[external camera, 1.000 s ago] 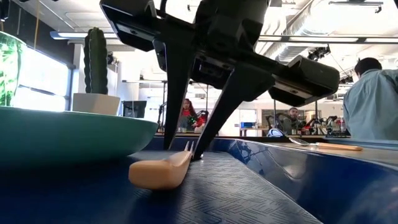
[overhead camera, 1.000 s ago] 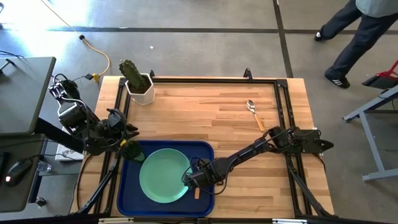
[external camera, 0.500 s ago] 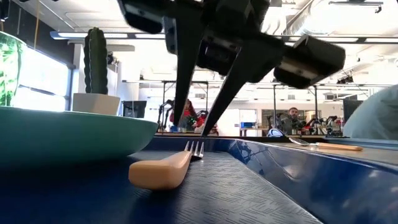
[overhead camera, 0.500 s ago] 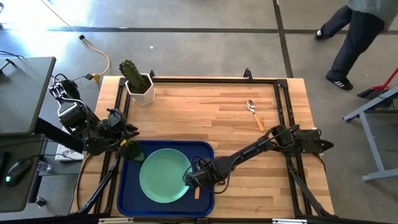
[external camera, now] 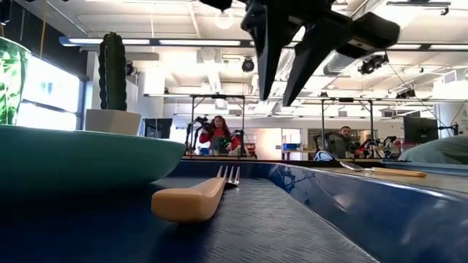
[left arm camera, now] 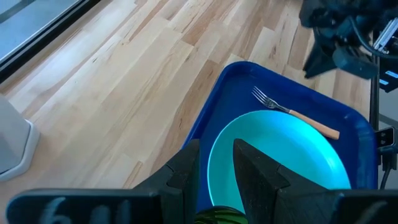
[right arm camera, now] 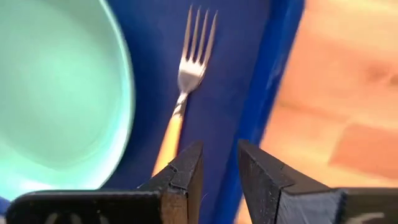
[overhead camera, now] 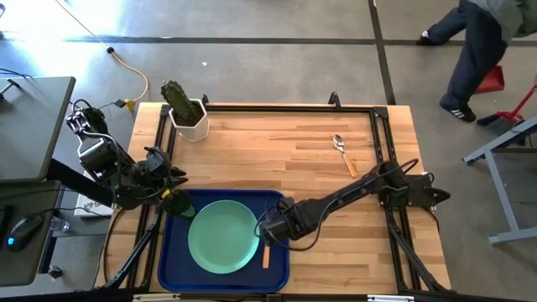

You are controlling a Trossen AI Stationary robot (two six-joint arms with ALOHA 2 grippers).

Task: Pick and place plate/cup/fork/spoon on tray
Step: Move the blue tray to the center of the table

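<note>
The mint-green plate [overhead camera: 222, 236] lies in the dark blue tray [overhead camera: 172, 270]. The fork [overhead camera: 266, 254] lies flat on the tray floor right of the plate, tines toward the far edge; it also shows in the right wrist view [right arm camera: 186, 81]. My right gripper [overhead camera: 267, 228] hangs open above the fork, touching nothing. My left gripper [overhead camera: 174, 200] is part open above the olive-green cup [overhead camera: 179, 205] at the tray's far left corner. The spoon [overhead camera: 344, 154] lies on the bare table, far right. My left gripper holds nothing, coming down at a slant from the table's left side. In the left wrist view only a bit of the cup's green wall [left arm camera: 217, 216] shows, far back between the fingers. Whether the cup stands on the tray I cannot tell.
A white hexagonal pot with a cactus [overhead camera: 189, 113] stands at the table's far left corner. A black frame runs along the table's far and right edges. A person walks on the floor beyond the far right corner. Bare wood lies between the tray and the spoon.
My right gripper has risen straight off the fork, from fingertips down at the fork's neck to well above the tray, and drifted a little toward the far edge. The fork has stayed flat on the tray.
</note>
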